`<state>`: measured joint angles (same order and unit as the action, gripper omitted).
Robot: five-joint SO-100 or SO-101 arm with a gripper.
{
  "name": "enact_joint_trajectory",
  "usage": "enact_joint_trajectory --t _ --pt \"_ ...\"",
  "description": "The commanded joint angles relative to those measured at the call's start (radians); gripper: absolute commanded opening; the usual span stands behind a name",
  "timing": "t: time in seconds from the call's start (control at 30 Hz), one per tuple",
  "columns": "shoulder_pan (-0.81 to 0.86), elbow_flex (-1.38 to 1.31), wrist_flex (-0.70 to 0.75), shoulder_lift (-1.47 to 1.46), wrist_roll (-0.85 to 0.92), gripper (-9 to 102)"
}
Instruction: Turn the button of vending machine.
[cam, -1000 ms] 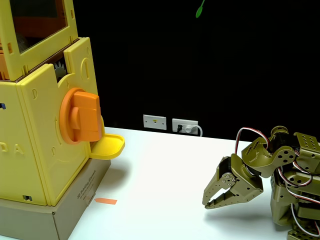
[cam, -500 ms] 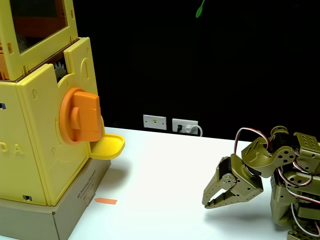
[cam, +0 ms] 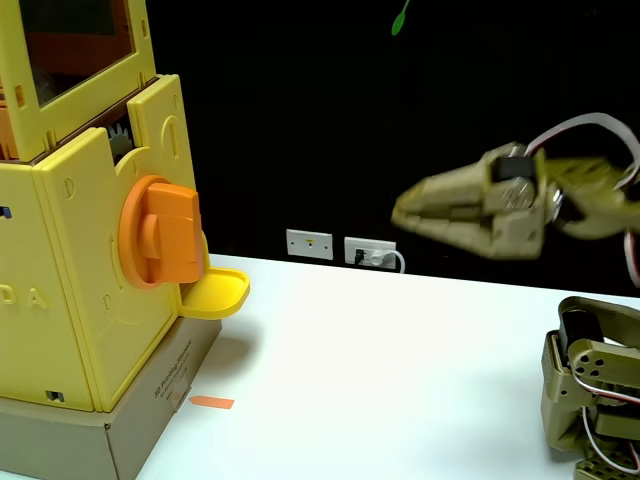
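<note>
A: Left side first. Tall yellow vending machine (cam: 75,270) on a grey cardboard base (cam: 120,430), clear window panel (cam: 75,45) up top.
B: Button?
A: Orange button (cam: 160,232) on the machine's right-facing wall, bar across it standing upright, same as a second ago. Untouched. Yellow tray (cam: 218,292) just below it, small orange tape mark (cam: 211,403) on the white table (cam: 380,370).
B: Middle?
A: Bare table, wall sockets (cam: 340,246) at the back edge against black.
B: Right side, what changed?
A: Gripper (cam: 398,212) up off the table now, was hanging low near the arm base (cam: 590,400) half a second ago. Now raised, roughly level with the button, tip pointing left toward it. Blurred from motion.
B: Jaws?
A: Look pressed close together at the tip, but too smeared, cannot tell for sure. Nothing held.
B: Meaning for the task?
A: Probably reach just begun. Well apart from the button, no turn yet. Next likely needs closing that gap and jaws spread to straddle the bar.
</note>
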<state>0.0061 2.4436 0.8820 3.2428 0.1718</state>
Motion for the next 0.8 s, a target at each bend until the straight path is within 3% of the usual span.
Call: enact_joint_trajectory --t 0.0,0.17,0.33,0.47,0.53,0.77 --pt "-0.026 -0.170 -0.015 -0.109 0.114 -1" --pt "-0.031 -0.141 -0.086 -0.109 0.268 -1" --pt "-0.044 -0.150 -0.049 -0.239 0.468 0" --pt "-0.087 -0.123 -0.117 -0.362 0.621 0" --pt "-0.095 -0.081 -0.190 -0.405 0.681 0" --pt "-0.072 0.175 -0.646 -0.480 0.833 -1"
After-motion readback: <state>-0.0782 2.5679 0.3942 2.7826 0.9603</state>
